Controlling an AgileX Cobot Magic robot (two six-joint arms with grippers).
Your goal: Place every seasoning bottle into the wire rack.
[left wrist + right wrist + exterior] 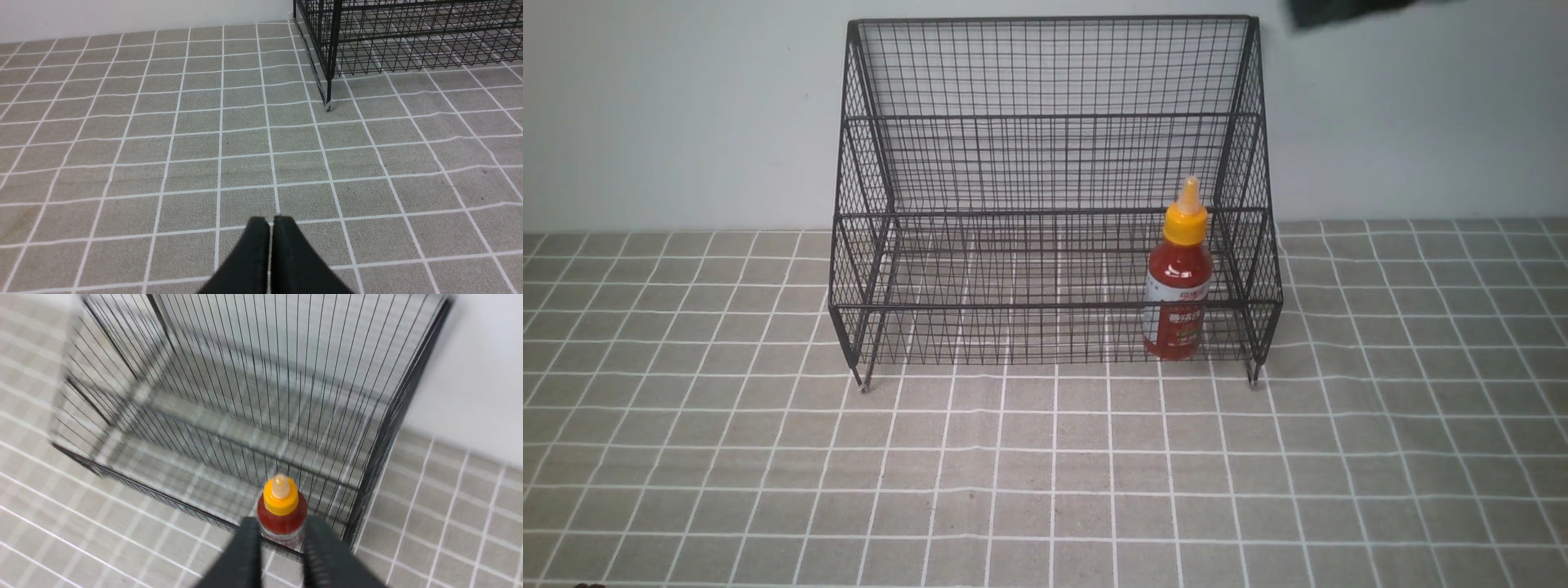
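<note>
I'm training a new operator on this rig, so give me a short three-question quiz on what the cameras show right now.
1. True or false: the seasoning bottle lies on its side.
2. Where in the wire rack is the bottle? A) top tier, left end; B) lowest front tier, right end; C) middle tier, centre.
3. Fill in: the left gripper hangs over bare cloth with its jaws ____.

Key: 1 false, it stands upright. 2 B. 3 shut.

Our left gripper [270, 220] has 2 smooth, matte black jaws, wedge-shaped and tapering to rounded tips. Our right gripper [282, 528] shows the same black jaws, blurred.
</note>
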